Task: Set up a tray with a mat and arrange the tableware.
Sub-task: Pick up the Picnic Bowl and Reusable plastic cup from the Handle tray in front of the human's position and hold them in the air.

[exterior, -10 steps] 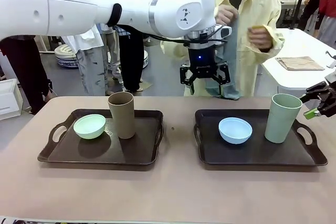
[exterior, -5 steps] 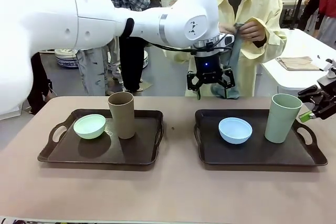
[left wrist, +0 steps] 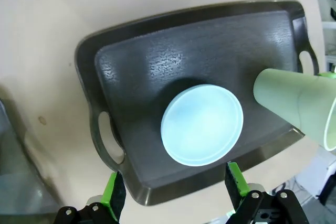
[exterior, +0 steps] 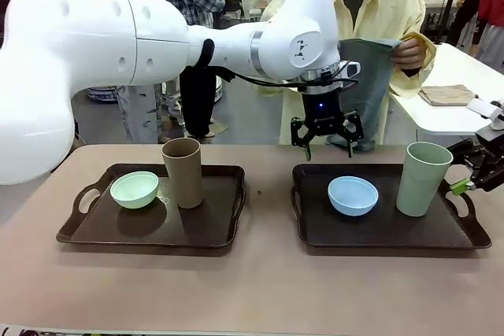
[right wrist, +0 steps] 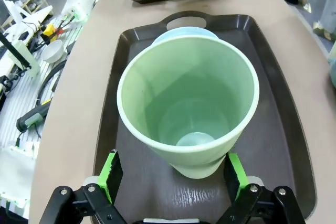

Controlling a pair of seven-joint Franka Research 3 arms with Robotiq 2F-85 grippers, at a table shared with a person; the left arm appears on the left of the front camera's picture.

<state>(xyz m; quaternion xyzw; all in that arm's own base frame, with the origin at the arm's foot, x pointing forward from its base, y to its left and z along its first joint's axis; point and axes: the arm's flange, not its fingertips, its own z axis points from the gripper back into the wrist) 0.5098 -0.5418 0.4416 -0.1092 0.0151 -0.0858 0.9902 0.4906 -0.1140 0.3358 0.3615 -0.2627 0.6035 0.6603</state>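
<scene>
Table (exterior: pixel 268 273) bare between trays (exterior: pixel 205 230), pale green tumbler (exterior: pixel 421 179) directly before right gripper (exterior: pixel 466 177)

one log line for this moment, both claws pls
left claw: open, above far side of right tray | right claw: open, facing pale green tumbler | light blue bowl: on right tray | person's hand: holding grey cloth

A person in a pale yellow coat (exterior: pixel 383 5) stands at the far edge of the tan table (exterior: pixel 260 297). Off to one side, a folded brown cloth (exterior: pixel 447 95) lies on a white counter (exterior: pixel 441 120).
</scene>
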